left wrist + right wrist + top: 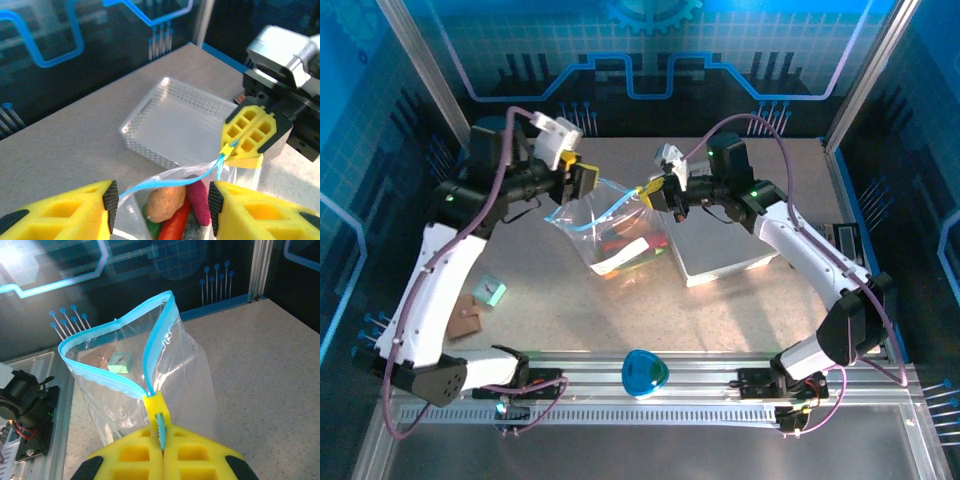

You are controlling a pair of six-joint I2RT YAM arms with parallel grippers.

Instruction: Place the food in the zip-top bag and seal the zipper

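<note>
The right gripper (161, 437) is clenched on one end of the zipper (100, 376), at its yellow tab (157, 407), while the left gripper (163, 200) stands released, its fingers (75, 212) spread clear of the zipper's other end. One bag (605, 225) spans the gap between the two grippers, mouth gaping. The food (167, 202) lies in it just below the left fingers, and the left wrist view counts one tan piece, two red ones and some green. That view also shows one white basket (175, 125) beyond the right fingers, and the top view a white patch (620, 257) on the bag, too small to read.
</note>
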